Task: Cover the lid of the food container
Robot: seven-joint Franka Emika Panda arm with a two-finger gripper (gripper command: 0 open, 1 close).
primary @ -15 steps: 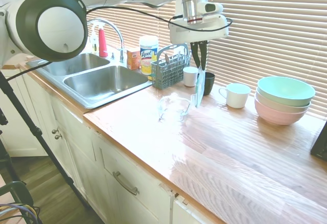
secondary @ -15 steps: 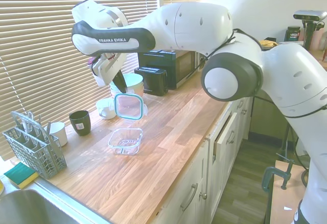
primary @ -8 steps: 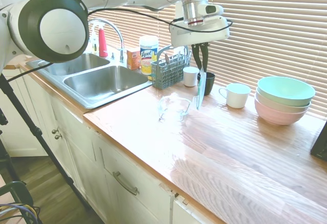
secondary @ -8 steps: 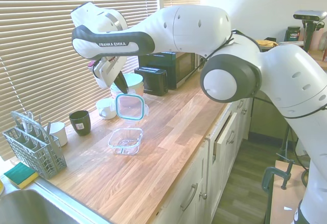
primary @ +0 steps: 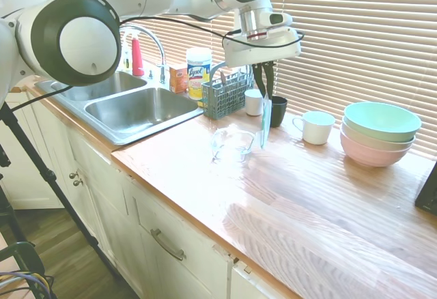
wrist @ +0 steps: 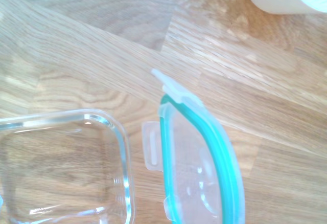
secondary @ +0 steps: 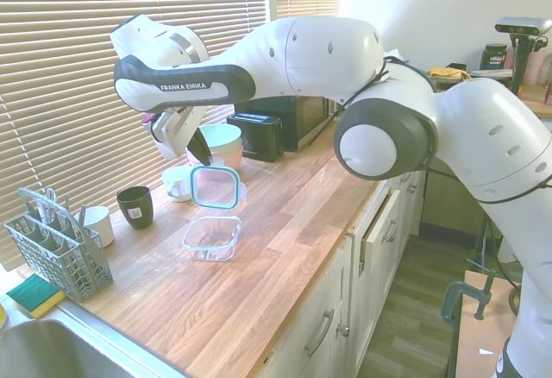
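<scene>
The lid (secondary: 216, 187), teal-rimmed with a pale centre and clear tabs, hangs on edge from my gripper (secondary: 201, 151), whose fingers are shut on its top rim. In the first exterior view the lid (primary: 265, 120) shows edge-on below the gripper (primary: 265, 94). It hangs a little above the wooden counter, just behind and above the food container (secondary: 211, 237), a clear glass dish standing empty on the counter. The wrist view shows the lid (wrist: 199, 168) beside the food container (wrist: 66, 168), apart from it.
A grey utensil basket (primary: 227, 93) and a Lysol tub (primary: 199, 72) stand by the double sink (primary: 130, 108). A dark cup (primary: 278, 110), small white cup (primary: 255, 102), white mug (primary: 316, 127) and stacked pastel bowls (primary: 379, 133) line the blinds. Toaster (secondary: 260, 135) further along.
The gripper with the lid has hardly moved, keeping the lid in nearly the same place relative to the glass dish. The dish has not moved.
</scene>
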